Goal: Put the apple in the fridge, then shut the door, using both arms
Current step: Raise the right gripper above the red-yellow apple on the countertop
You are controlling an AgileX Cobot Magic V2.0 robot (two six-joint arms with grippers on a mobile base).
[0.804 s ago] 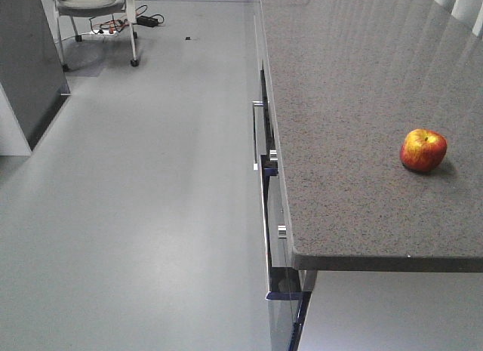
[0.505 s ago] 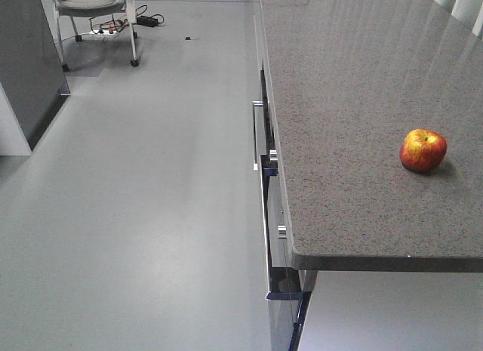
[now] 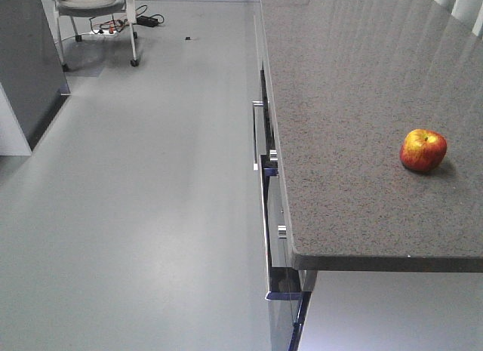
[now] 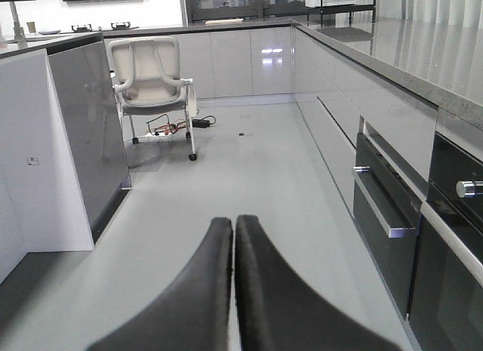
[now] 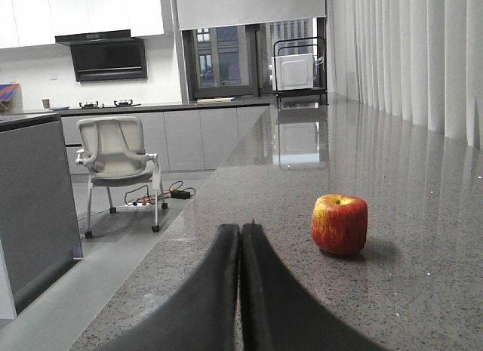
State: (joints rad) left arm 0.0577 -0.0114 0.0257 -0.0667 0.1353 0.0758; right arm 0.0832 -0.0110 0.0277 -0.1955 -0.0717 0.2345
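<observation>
Spotted the apple [image 3: 423, 150] sitting upright on the speckled grey desk [image 3: 339, 79], toward the right side and a little back from the near edge. Red with yellow-orange patches, stem dimple facing up, small shadow thrown on the stone. Touched by nothing at all.

From the right wrist camera, shows up just ahead and to the right of the right gripper [image 5: 241, 229]: near, but clearly apart. Right gripper squeezed fully together into one thin seam, gripping nothing, riding low over the desk top. Same deal for the left gripper [image 4: 233, 221]: clamped tight on empty air, aimed down the aisle over the pale grey floor [image 3: 151, 200], off to the side of the desk.

Other stuff worth noting, lol. Under the desk's left edge: dark drawers [image 3: 260, 140] with long silver handles, plus round silver knobs [image 3: 273, 155]. Further down the aisle: a pale office chair [image 4: 155, 83] on casters, with cables [image 3: 113, 25] lying on the floor right by it. On the left of the aisle: a dark grey cabinet [image 4: 83, 132] with a white side panel. Behind the apple in the right wrist view: long white curtains [image 5: 407, 56] along the right, a black range hood [image 5: 108, 58] on the far wall, and a white box [image 5: 296, 70] at the far end of the desk. Tiny bits on the back worktop [image 5: 113, 107] under the hood, too small to identify.
</observation>
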